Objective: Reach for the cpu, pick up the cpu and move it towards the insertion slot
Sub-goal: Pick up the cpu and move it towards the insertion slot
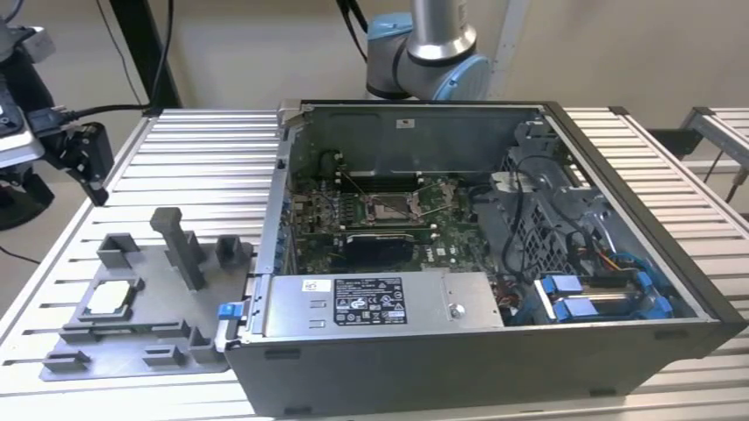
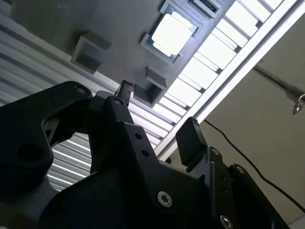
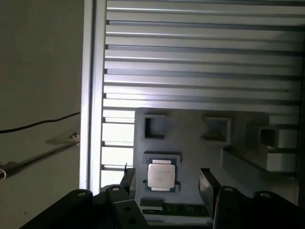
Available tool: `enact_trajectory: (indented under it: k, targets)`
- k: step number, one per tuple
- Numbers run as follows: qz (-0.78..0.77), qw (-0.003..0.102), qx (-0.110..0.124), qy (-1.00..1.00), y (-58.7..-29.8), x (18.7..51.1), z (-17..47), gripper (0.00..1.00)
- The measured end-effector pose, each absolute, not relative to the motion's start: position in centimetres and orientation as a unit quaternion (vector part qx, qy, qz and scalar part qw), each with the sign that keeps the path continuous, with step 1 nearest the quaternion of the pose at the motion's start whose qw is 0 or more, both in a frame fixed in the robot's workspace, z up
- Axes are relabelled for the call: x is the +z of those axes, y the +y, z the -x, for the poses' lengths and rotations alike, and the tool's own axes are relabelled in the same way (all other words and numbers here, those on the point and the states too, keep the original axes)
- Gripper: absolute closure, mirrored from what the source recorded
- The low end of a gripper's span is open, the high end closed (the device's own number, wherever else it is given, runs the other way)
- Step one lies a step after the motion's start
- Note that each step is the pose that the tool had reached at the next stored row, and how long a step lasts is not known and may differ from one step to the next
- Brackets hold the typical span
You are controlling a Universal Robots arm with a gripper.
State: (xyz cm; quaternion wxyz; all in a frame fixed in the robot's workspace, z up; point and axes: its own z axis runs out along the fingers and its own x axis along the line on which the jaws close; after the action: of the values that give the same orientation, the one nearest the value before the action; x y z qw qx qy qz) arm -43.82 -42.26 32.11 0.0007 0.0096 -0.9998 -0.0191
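Black hand (image 3: 167, 175) nearest the lens in both wrist views, fingers (image 3: 207, 186) spread apart, gripping nothing, hovering above the cpu (image 3: 161, 171) and clear of it. Beneath everything, slatted aluminium counter (image 1: 199, 167). Across the exterior view's centre and right, open computer case (image 1: 468, 368). At that view's lower left, just beside the case, grey fixture tray (image 1: 129, 364). Inside the case, upper middle, silver-framed insertion slot (image 1: 390, 208). Smallest, cpu again: flat in a tray recess, pale face up, well apart from the slot.
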Motion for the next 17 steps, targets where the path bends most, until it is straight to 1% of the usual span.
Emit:
enact_trajectory:
  k: [17]
  targets:
    - [-0.010, 0.001, -0.019, -1.000, -42.26, 31.08, 43.82, 0.00]
